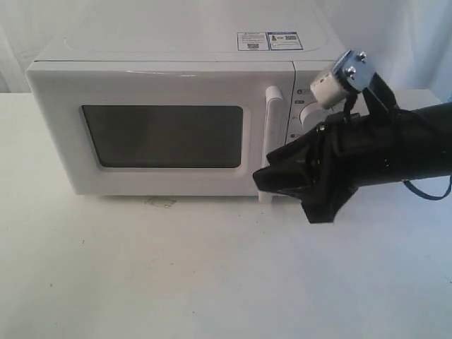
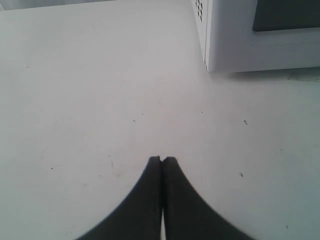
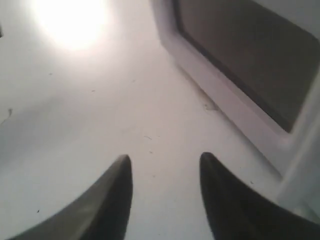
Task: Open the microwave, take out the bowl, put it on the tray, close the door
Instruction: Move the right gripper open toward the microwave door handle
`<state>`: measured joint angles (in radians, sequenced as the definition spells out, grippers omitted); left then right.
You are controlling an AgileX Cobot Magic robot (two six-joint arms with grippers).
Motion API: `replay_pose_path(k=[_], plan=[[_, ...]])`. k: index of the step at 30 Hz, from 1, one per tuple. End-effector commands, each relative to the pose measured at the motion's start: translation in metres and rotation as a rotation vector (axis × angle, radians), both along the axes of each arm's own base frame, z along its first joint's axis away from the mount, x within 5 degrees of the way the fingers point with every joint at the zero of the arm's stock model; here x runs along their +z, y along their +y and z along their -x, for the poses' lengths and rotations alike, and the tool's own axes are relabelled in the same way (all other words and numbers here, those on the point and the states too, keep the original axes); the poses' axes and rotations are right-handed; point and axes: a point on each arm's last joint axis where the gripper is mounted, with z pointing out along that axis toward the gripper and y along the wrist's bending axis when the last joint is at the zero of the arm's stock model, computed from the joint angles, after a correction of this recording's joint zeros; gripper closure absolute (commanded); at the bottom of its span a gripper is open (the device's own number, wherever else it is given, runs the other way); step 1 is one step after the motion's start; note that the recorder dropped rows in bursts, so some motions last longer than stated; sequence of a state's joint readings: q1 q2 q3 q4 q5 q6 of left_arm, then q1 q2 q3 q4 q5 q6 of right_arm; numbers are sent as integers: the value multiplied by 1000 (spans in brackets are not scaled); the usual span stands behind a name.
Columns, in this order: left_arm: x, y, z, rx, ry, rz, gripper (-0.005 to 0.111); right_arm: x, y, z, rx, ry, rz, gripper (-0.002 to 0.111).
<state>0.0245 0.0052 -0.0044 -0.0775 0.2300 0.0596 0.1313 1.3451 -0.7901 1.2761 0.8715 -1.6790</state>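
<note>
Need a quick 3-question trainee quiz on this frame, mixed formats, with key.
1. True or false: the door with the dark window on the white boxy microwave is shut.
2. The black left gripper is: A open, B shut, C clamped on an object.
3. Fill in: the black right gripper, jaws apart, is near the lower end of the door's tall white bar ____.
Key: 1 true; 2 B; 3 handle.

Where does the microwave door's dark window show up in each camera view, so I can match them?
Exterior: dark window sits centre-left, beside the handle.
Left wrist: only a corner, cut by the frame edge, far beyond the left gripper.
Right wrist: large and slanted, close beyond the right gripper.
Shared landmark: the white table.
</note>
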Motion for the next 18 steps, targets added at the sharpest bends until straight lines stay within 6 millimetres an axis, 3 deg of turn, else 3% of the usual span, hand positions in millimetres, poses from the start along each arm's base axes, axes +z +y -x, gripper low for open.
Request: replay_pose_path(k=[1, 3, 7, 12, 18], plan=[[-1, 0, 0, 1, 1, 2, 107, -3, 0, 4, 334, -255, -31, 45], [-1, 0, 0, 1, 1, 2, 107, -4, -3, -1, 292, -233, -92, 43], [-1, 0, 0, 1, 1, 2, 107, -9, -19, -16, 110, -195, -211, 50], [-1, 0, 0, 1, 1, 2, 107, -24, -36, -26, -59, -152, -181, 50], [-1, 0, 0, 1, 1, 2, 107, -28, -40, -35, -130, -121, -248, 49]])
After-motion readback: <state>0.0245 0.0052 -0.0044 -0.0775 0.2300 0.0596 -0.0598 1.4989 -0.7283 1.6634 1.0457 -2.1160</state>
